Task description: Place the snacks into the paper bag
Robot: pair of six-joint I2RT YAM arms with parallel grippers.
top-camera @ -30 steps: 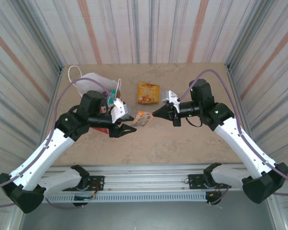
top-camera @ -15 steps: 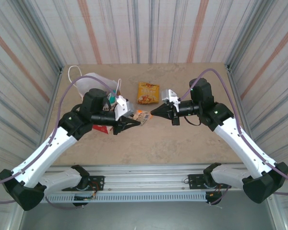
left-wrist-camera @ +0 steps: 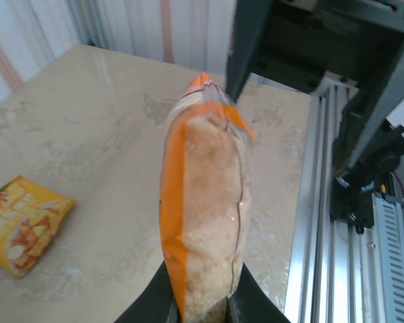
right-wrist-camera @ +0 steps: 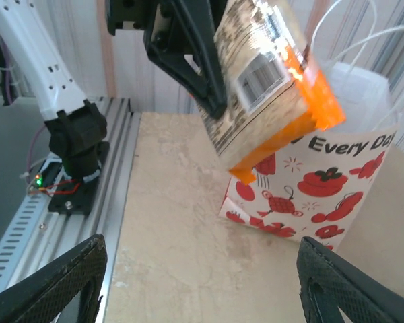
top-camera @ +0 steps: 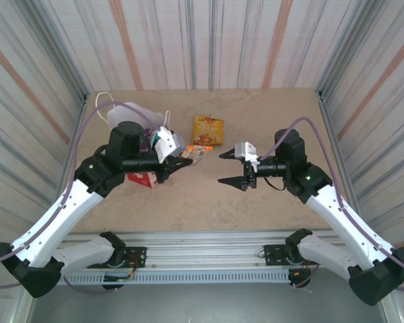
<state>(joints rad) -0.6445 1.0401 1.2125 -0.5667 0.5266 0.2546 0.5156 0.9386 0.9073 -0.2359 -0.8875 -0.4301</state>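
The left tool [top-camera: 183, 160] is clamped on one short end of the orange packet [top-camera: 196, 155], which juts out past the fingertips above the middle of the counter [top-camera: 256, 202]. That end-only pinch is the first worry. A full, shiny packet held by its edge can pivot or slide out if the arm swings sharply.

The paper bag [right-wrist-camera: 310, 195] sits at about 10 o'clock on the counter, partly under the left arm in the overhead view. From here I cannot tell how wide its mouth is open. It looks light and unbraced, so a nudge from the arm or the packet's leading corner could tip or push it. The packet would then land outside the bag. The loop handles [top-camera: 102, 101] could also snag a finger.

The right tool [top-camera: 223, 168] is empty, its jaws wide apart, at 3 o'clock of the packet and close to it. A careless sweep by either arm risks a knock between them.

The orange-yellow packet [top-camera: 208, 130] lies flat at 12 o'clock, not yet bagged.
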